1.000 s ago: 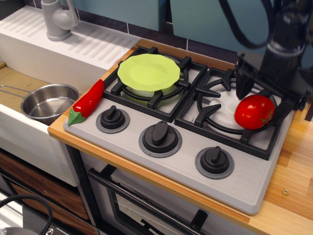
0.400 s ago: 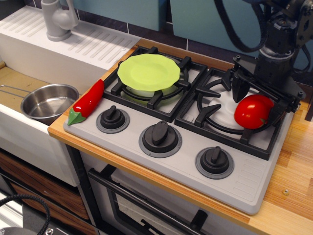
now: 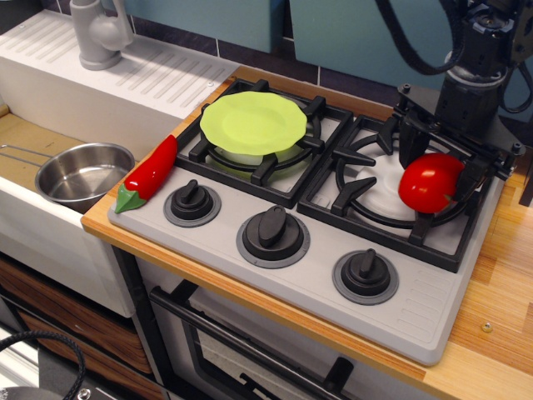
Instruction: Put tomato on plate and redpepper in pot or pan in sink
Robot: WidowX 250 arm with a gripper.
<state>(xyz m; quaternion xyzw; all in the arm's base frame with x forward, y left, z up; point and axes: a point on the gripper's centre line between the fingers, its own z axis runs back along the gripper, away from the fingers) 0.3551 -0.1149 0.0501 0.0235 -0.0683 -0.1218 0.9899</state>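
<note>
Gripper (image 3: 437, 171) closes on the tomato (image 3: 429, 183), we judge; plate (image 3: 253, 122) empty, redpepper (image 3: 151, 174) outside pan (image 3: 83, 172): both placements remain.

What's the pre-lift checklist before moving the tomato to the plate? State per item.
1. Gripper straddles the tomato, one finger on each side: ok.
2. Jaws firmly closed on the tomato: cannot tell; contact is hidden by the fruit.
3. Tomato off the right burner grate: cannot tell; it looks about level with the bars.
4. Plate bare and ready on the left burner: ok.
5. Path from right burner to plate free of things: ok; only grate bars lie between.
6. Redpepper and pan out of the way: ok; the pepper lies at the stove's left edge, the pan in the sink.
</note>
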